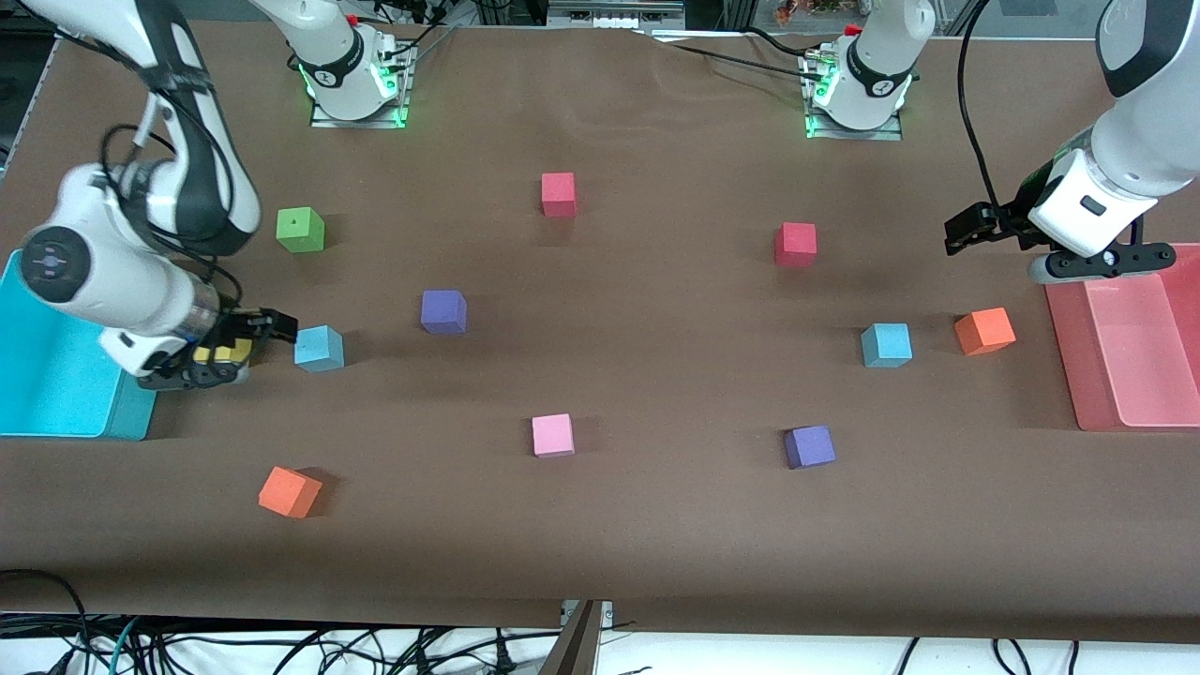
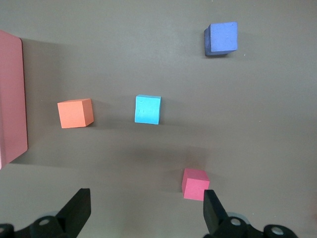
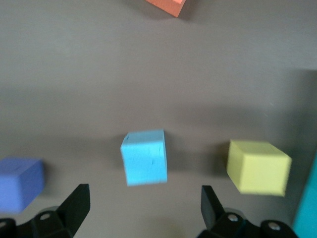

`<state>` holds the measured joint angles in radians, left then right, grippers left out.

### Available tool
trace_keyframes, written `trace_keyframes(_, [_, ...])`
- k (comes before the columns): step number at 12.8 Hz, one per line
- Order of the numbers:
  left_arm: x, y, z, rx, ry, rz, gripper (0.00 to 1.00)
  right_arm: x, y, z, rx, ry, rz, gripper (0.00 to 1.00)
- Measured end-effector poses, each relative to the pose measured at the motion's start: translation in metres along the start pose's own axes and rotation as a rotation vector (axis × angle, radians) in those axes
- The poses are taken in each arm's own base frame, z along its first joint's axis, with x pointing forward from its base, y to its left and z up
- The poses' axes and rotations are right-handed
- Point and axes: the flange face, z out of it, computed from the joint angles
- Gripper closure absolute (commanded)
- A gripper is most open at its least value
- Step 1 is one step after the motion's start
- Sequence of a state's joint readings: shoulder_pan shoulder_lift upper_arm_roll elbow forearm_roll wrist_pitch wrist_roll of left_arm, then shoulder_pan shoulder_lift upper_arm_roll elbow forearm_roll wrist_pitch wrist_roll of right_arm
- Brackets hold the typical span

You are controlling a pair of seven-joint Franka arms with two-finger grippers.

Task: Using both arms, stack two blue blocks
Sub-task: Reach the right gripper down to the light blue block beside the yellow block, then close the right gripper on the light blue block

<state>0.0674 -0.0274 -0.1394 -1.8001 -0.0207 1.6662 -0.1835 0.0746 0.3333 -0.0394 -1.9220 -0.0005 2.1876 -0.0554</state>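
An orange cube (image 1: 289, 491) with matte foam faces and square edges lies nearest the camera on the brown cloth-covered desk (image 1: 600, 553). One blue block (image 1: 319, 349) sits toward the right arm's end, just beside the right end effector (image 1: 267, 328), whose fingers are spread and which partly hides a yellow cube (image 3: 258, 166). The other blue block (image 1: 886, 344) sits beside a second orange cube (image 1: 984, 331), near the left end effector (image 1: 966, 230), which hangs with its fingers apart by the smooth pink tray (image 1: 1064, 356), cut off at the edge.

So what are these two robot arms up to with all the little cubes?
They are meant to stack the two blue blocks; neither is picked up yet. The right gripper, jaws open, is beside one blue block near the turquoise bin. The left gripper, also open, hangs near the pink tray; the other blue block sits untouched.
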Motion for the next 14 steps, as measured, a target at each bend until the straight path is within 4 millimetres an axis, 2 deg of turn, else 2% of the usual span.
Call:
trace_keyframes(2, [0.000,0.000,0.000,0.000,0.000,0.000,0.00,-0.013,-0.001,0.046,-0.002,0.010,-0.001,0.01])
trace_keyframes(3, [0.000,0.000,0.000,0.000,0.000,0.000,0.00,-0.019,-0.001,0.060,-0.002,0.009,-0.003,0.01])
trace_keyframes(7, [-0.001,0.000,0.000,0.000,-0.001,0.000,0.00,-0.023,-0.012,0.094,-0.005,0.006,-0.023,0.04])
trace_keyframes(8, [-0.001,0.000,0.000,0.000,-0.001,0.000,0.00,-0.022,-0.015,0.101,-0.006,0.008,-0.030,0.27])
trace_keyframes(9, [-0.001,0.000,0.000,0.000,-0.001,0.000,0.00,-0.022,-0.018,0.107,-0.007,0.008,-0.034,0.55])
trace_keyframes(10, [-0.001,0.000,0.001,0.000,-0.001,0.000,0.00,-0.022,-0.018,0.110,-0.007,0.007,-0.035,0.76])
trace_keyframes(11, [-0.001,0.000,0.001,0.001,-0.001,0.000,0.00,-0.022,-0.018,0.110,-0.007,0.006,-0.036,0.80])
trace_keyframes(14, [-0.001,0.000,0.001,0.001,-0.001,0.000,0.00,-0.017,-0.020,0.102,-0.008,0.022,-0.053,0.80])
